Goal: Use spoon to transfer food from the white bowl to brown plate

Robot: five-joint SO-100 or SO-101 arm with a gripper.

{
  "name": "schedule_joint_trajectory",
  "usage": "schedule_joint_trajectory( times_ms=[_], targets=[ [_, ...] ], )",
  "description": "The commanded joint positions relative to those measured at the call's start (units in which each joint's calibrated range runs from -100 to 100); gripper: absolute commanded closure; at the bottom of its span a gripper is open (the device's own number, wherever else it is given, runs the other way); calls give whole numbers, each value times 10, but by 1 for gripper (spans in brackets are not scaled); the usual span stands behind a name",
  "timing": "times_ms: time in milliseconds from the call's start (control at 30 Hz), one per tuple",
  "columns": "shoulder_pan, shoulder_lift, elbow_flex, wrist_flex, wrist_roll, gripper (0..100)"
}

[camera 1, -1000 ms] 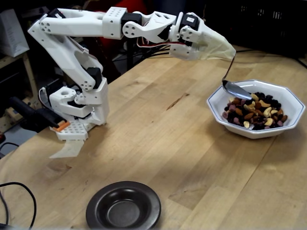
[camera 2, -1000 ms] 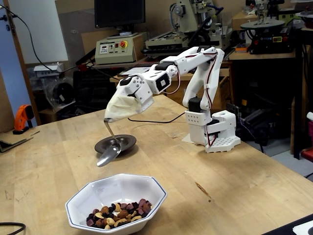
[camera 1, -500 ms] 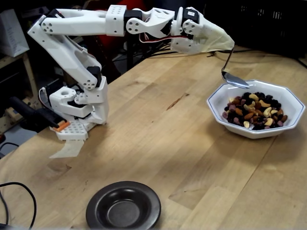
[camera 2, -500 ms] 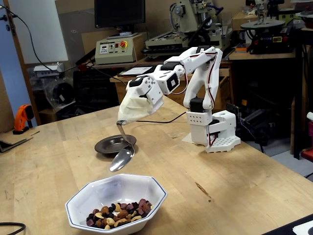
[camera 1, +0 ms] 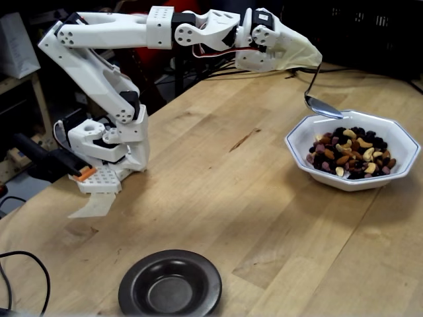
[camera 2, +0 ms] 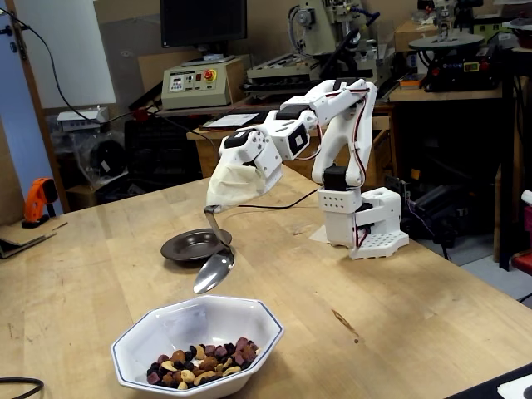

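The white bowl (camera 1: pixel 344 181) (camera 2: pixel 193 321) sits on the wooden table and holds the food (camera 1: pixel 350 152) (camera 2: pixel 200 363), a heap of nuts and dark raisins. My gripper (camera 1: pixel 312 61) (camera 2: pixel 221 198), wrapped in a beige cloth cover, is shut on the handle of the spoon (camera 1: pixel 322 107) (camera 2: pixel 214 272). The spoon hangs down with its oval bowl just above the white bowl's rim on the arm's side, and it looks empty. The brown plate (camera 1: pixel 133 280) (camera 2: pixel 181 248) lies empty on the table, well away from the white bowl.
The arm's white base (camera 1: pixel 106 155) (camera 2: pixel 362 220) is fixed on the table. A black cable (camera 1: pixel 26 261) loops at the table's edge near the plate. Workshop machines and benches stand behind the table. An orange tool (camera 2: pixel 36 199) stands at the table's edge.
The spoon has moved slightly toward the white bowl. Bowl, food and plate have not moved.
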Motion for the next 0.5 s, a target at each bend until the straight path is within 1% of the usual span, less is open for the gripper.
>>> schedule_joint_trajectory(
  times_ms=[0, 467],
  targets=[
    [-5, -9, -37, -14, 0, 96],
    [-1, -11, -37, -14, 0, 96]
  ],
)
